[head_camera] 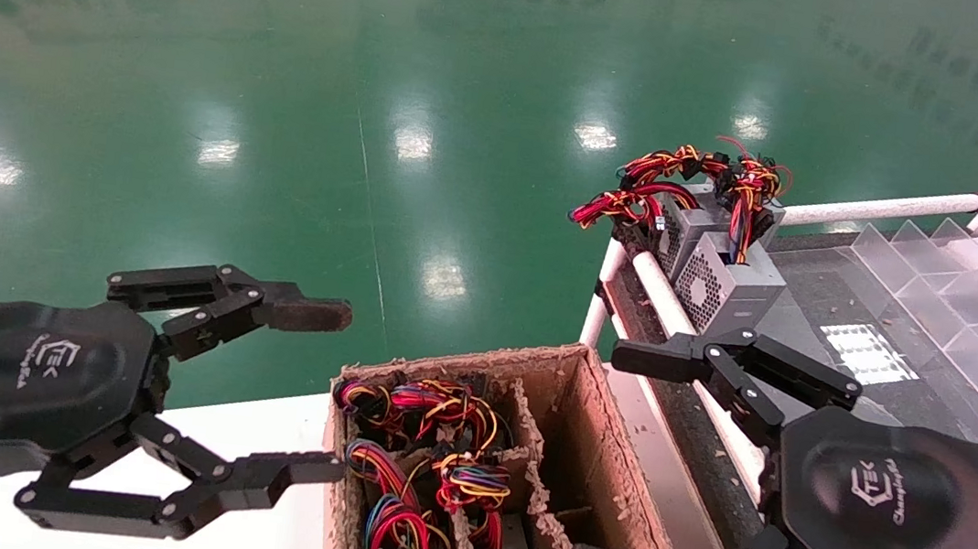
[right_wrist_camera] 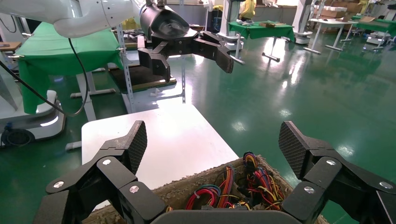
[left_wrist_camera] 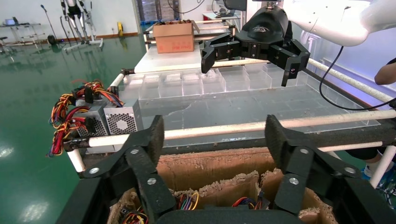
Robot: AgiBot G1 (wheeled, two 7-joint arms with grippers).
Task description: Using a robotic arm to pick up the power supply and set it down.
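The right gripper (head_camera: 615,459) hangs with its fingers spread wide and empty over the right edge of the cardboard box (head_camera: 591,433), beside the conveyor's white rail (head_camera: 666,299). The left gripper (head_camera: 328,394), its fingers also wide apart, hovers at the box's left edge above the white table (head_camera: 250,431). Wired supplies (head_camera: 420,478) fill the box's left compartments, so I cannot tell which is the task's, while two vented grey units (head_camera: 720,264) stand at the conveyor's far left corner.
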